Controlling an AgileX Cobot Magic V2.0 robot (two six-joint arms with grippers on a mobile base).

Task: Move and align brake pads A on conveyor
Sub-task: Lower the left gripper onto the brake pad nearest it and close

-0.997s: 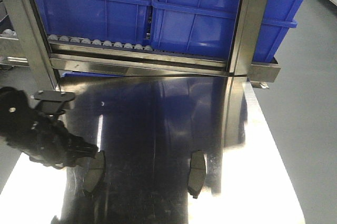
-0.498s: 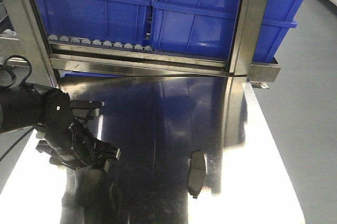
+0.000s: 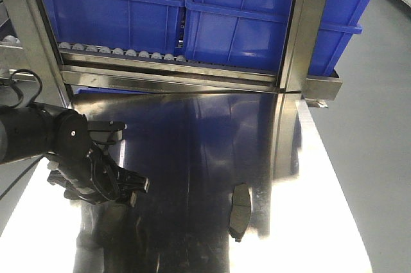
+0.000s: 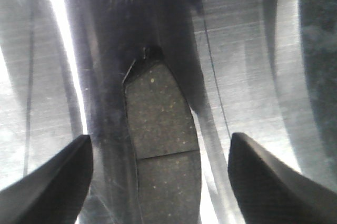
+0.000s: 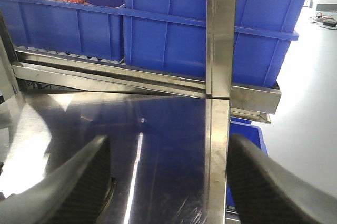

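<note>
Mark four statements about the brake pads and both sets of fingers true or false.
1. A brake pad lies flat between the open left fingers. True.
2. The right fingers are shut on a pad. False: they are open, with nothing between them.
3. A second brake pad lies free, with no fingers near it. True.
4. Both pads rest on a dark felt belt. False: they lie on the shiny steel table.
</note>
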